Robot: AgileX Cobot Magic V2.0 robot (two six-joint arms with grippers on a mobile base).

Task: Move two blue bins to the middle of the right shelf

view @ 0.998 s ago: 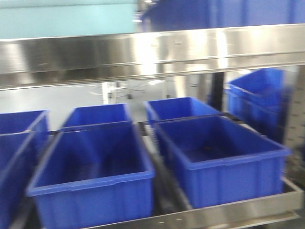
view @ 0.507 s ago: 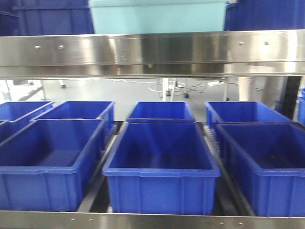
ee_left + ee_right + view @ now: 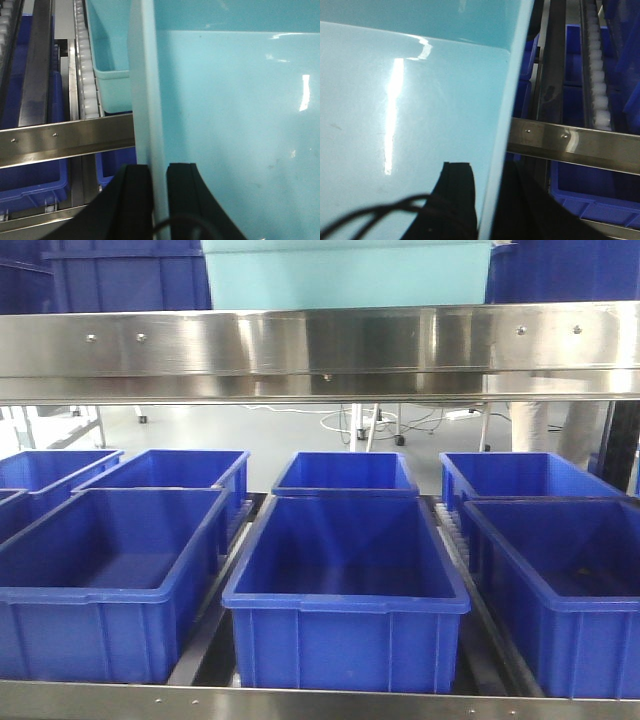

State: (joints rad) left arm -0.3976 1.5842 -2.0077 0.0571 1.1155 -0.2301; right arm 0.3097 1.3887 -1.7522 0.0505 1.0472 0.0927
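Bin, pale turquoise, above the shelf rail; left tool and right tool each pinch its wall.

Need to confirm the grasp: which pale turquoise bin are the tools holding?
The near bin, walls pinched by left tool and right tool; the far bin sits untouched.

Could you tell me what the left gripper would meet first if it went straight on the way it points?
Likely the second pale bin on the shelf ahead, struck by the held bin that the left gripper clamps; depth is unclear.
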